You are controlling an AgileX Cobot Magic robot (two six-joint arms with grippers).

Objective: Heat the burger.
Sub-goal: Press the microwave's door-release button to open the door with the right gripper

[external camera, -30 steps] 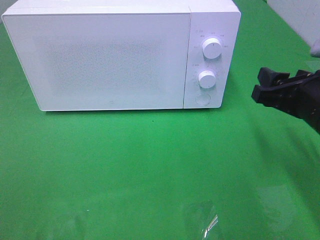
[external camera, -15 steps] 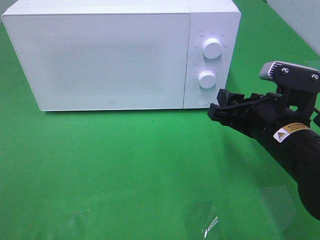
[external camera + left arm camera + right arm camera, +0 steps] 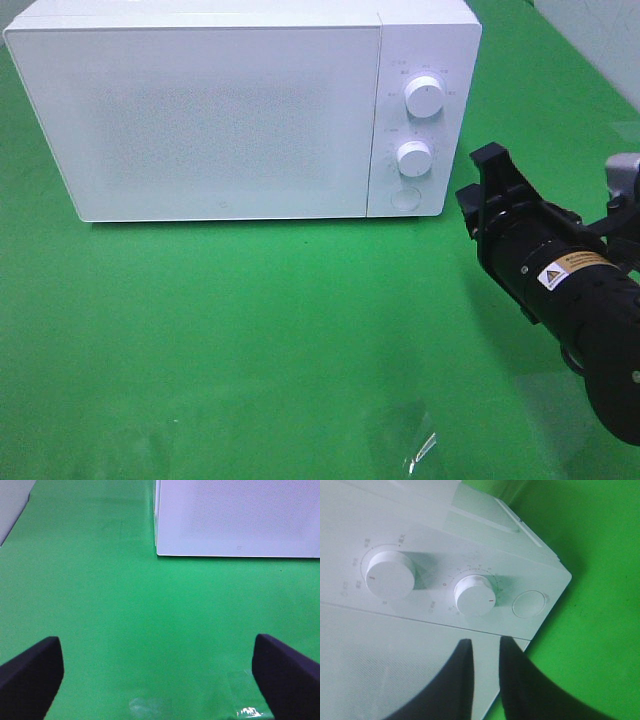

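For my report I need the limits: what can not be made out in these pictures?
Burger: in no view; the opaque closed microwave door hides the inside.
Dial lettering: too small in the high view, blurred in the right wrist view.
Left pincer: left wrist view, picture edge cuts all but the tips.

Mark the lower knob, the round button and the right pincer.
lower knob (image 3: 413,157), exterior high view, front face.
round button (image 3: 405,198), exterior high view, centre.
right pincer (image 3: 485,646), right wrist view, between fingertips.
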